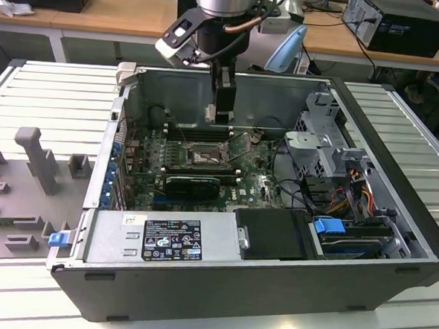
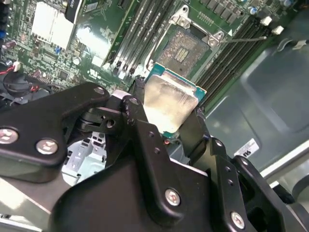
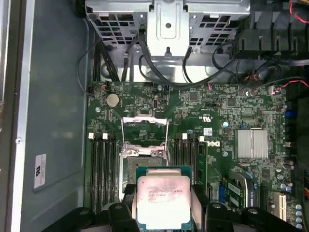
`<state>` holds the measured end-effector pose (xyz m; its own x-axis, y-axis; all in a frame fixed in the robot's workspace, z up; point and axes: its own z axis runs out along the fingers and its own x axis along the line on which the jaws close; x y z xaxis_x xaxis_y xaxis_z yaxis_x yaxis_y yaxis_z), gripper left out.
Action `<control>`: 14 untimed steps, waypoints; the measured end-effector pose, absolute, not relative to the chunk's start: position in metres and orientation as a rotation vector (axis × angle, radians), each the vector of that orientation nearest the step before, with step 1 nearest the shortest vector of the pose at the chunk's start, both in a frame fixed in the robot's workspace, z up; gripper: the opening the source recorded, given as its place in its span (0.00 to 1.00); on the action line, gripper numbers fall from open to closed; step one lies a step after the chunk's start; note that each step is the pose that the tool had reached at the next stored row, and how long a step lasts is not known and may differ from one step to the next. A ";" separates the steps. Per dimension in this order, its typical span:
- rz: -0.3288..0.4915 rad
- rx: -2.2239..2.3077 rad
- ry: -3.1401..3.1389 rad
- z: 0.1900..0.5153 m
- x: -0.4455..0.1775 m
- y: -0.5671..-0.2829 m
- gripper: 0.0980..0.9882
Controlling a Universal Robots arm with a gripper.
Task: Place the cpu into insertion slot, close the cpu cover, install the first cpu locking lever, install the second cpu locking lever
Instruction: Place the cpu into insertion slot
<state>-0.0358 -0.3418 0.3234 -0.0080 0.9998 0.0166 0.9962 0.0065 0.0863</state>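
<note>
The hand pinched the cpu by two opposite edges, over the insertion slot. The chip seemed light, stiff and fragile, so its edges were the safest place to hold.

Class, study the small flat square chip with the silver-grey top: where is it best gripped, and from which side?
Two opposite edges, from above: the flat square silver-topped chip is thin, so only its edges can be pinched, as the black fingers do here.

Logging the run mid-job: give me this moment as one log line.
hand: shut on cpu | cpu: not yet seated | insertion slot: empty | cpu cover: open
</note>
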 end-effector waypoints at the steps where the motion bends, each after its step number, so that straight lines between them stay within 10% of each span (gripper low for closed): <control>1: 0.107 2.174 2.191 0.322 -0.036 -0.342 0.49; 14: 0.099 2.170 2.188 0.287 -0.036 -0.339 0.49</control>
